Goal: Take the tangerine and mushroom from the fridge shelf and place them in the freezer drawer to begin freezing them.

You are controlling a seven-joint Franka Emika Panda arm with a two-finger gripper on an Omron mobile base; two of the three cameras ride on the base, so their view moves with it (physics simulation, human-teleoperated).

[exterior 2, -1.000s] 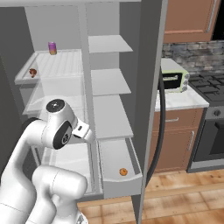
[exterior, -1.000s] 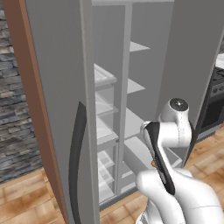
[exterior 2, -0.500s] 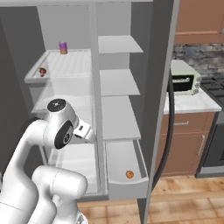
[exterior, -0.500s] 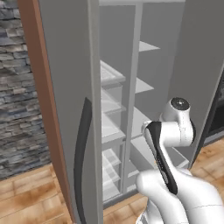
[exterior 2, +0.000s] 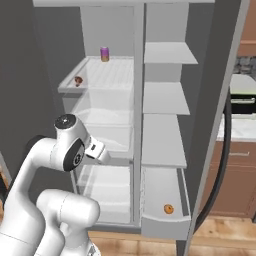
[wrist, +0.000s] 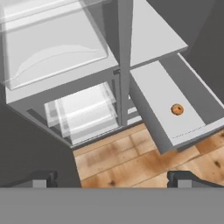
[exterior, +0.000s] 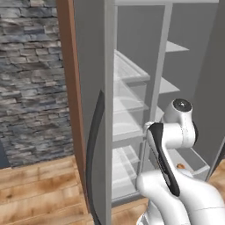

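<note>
Lying in freezer drawer (exterior 2: 165, 227): round tangerine (exterior 2: 169, 209), no long axis.

the arm (exterior: 176, 184) is made of smooth, glossy white shells with rounded, bulging segments, thick at the base and narrower toward the wrist. a long dark grey to black band runs along the edge of one link in the left base view, curving with the shell. the joint cap (exterior: 182, 105) at the top is a flat dark grey disc with a paler centre. from the right base view a similar round dark joint face (exterior 2: 76, 157) carries small pale markings, and a small white block (exterior 2: 96, 149) with a dark spot sticks out beside it. the finger tips (wrist: 183, 178) are small, dark grey and blocky.
</note>
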